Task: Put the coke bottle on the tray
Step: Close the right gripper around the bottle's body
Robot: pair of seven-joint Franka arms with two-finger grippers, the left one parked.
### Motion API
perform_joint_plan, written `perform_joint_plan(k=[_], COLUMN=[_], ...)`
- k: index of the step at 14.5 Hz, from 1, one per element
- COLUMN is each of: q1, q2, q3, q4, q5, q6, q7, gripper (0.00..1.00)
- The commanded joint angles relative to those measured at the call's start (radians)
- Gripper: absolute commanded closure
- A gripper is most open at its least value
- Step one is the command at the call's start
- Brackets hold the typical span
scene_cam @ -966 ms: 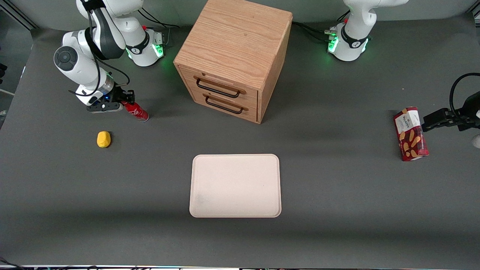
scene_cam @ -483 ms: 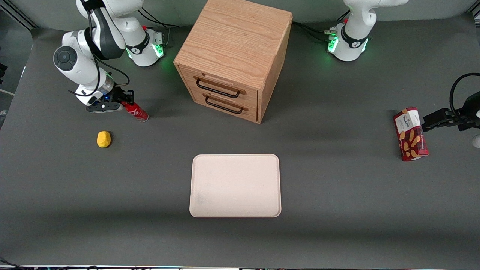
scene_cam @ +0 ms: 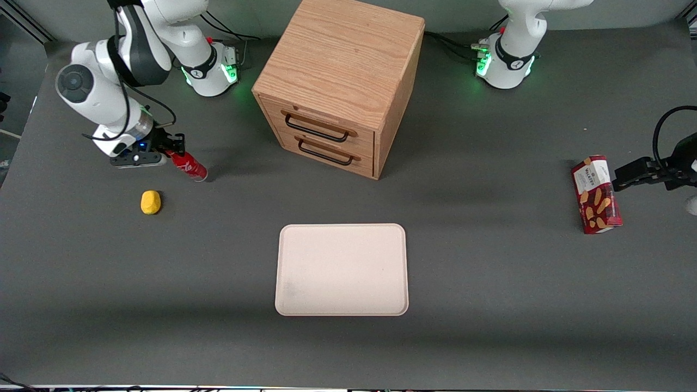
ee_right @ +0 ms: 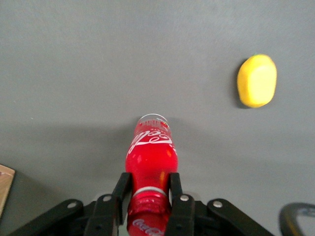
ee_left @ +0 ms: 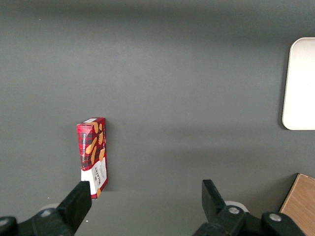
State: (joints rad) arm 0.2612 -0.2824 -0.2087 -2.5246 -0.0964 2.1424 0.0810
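Observation:
The coke bottle (scene_cam: 189,166) is a slim red bottle with white script, held tilted near the working arm's end of the table. My right gripper (scene_cam: 173,152) is shut on its neck just below the red cap. In the right wrist view the fingers (ee_right: 178,191) press both sides of the neck, and the bottle (ee_right: 150,150) points its clear base at the grey table. The gripper (ee_right: 148,191) carries nothing else. The pale cream-pink tray (scene_cam: 341,269) lies flat and bare, nearer the front camera and well apart from the bottle. Its edge also shows in the left wrist view (ee_left: 301,83).
A yellow lump (scene_cam: 151,202) lies on the table close to the bottle, nearer the front camera; it also shows in the right wrist view (ee_right: 256,80). A wooden two-drawer cabinet (scene_cam: 340,81) stands mid-table. A red snack box (scene_cam: 596,194) lies toward the parked arm's end.
My gripper, shut on the bottle, has shifted with it a little away from the cabinet toward the working arm's end of the table. The wrist has swung the same way.

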Motion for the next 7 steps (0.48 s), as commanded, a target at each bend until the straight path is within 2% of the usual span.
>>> perform_joint_plan(k=[1, 4, 7], q1=[0.006, 0.004, -0.002], q2=[0.109, 0.254, 0.408], q3=[0.021, 0.040, 0.069], q4=[0.243, 0.552, 0.887], q5=[0.003, 0.009, 0.052], q6=[-0.165, -0.376, -0.577], q7=[-0.004, -0.021, -0.043], gripper=[1.00, 1.00, 1.00])
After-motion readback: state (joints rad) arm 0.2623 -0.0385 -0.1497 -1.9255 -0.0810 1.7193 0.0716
